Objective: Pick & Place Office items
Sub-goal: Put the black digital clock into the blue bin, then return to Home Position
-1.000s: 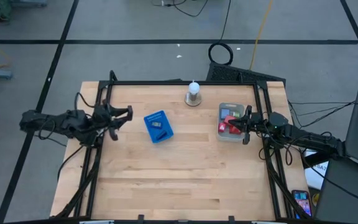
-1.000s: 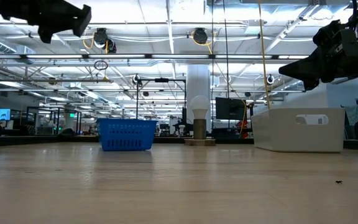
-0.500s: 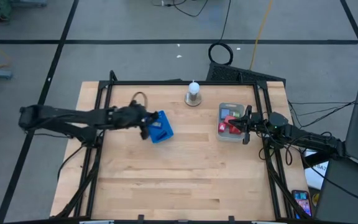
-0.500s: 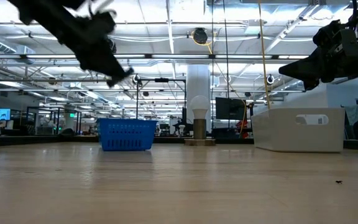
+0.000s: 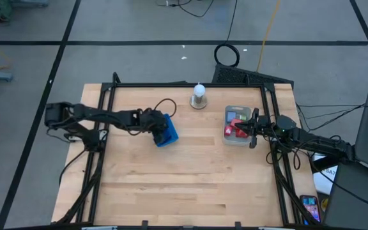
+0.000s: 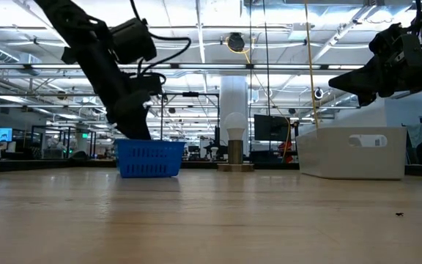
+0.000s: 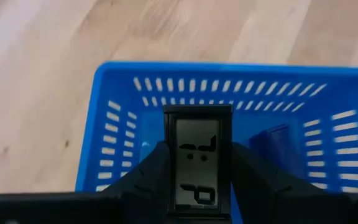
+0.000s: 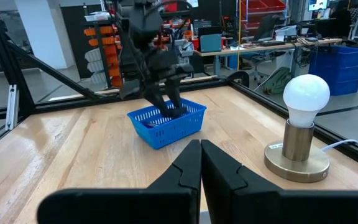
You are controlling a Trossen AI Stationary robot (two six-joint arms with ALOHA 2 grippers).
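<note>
A small blue slotted basket [image 5: 167, 132] stands on the wooden table, left of centre. My left gripper [image 7: 197, 163] reaches slanting down into the basket [image 7: 229, 71], shut on a small dark block with a grey face [image 7: 197, 155]. A second dark piece [image 7: 277, 144] lies on the basket's floor. A white bin [image 5: 237, 125] at the right holds red and green pieces. My right gripper [image 5: 253, 128] hangs shut and level over the bin's right side. My left gripper pinches the dark block by its two long sides [image 7: 166, 155], one finger on each. The fingers [image 6: 139, 130] come slanting down from the table's left and lie along the block. The block sits inside the basket's rim; whether it touches the floor I cannot tell.
A white bulb on a round base [image 5: 199, 96] stands at the table's far edge between basket and bin. A black frame [image 5: 184, 84] runs along the table's far, left and right sides. Bare wood [image 5: 184, 185] fills the near half.
My left arm has swung from the table's left edge toward the basket, sinking and tipping from level to steeply downward, until its fingers dip into the basket. The basket, the bin and my right arm have kept still.
</note>
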